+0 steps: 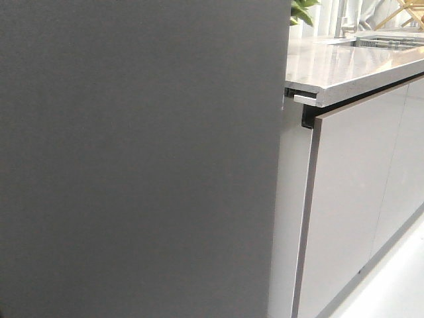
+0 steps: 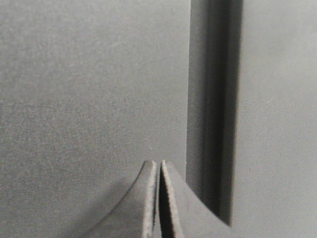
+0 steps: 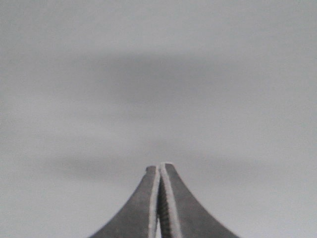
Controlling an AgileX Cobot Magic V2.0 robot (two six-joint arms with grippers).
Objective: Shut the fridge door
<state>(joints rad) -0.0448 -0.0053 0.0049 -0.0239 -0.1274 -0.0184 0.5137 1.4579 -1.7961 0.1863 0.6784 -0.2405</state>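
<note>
The fridge door [image 1: 132, 159] is a dark matte charcoal panel that fills the left two thirds of the front view; neither gripper shows there. In the left wrist view my left gripper [image 2: 159, 163] is shut and empty, its tips close to or against the dark door face [image 2: 89, 99], next to a darker vertical recess [image 2: 213, 109]. In the right wrist view my right gripper [image 3: 159, 167] is shut and empty, pointing at a plain grey surface [image 3: 158, 74] that I cannot identify for certain. The door's inner edge and bin are hidden.
Right of the door stand a pale side panel [image 1: 288, 218] and glossy light grey cabinet fronts [image 1: 351, 192] under a speckled white countertop [image 1: 344, 63]. A sink [image 1: 387, 41] and a green plant [image 1: 301, 10] are at the far back. Pale floor [image 1: 397, 285] shows at lower right.
</note>
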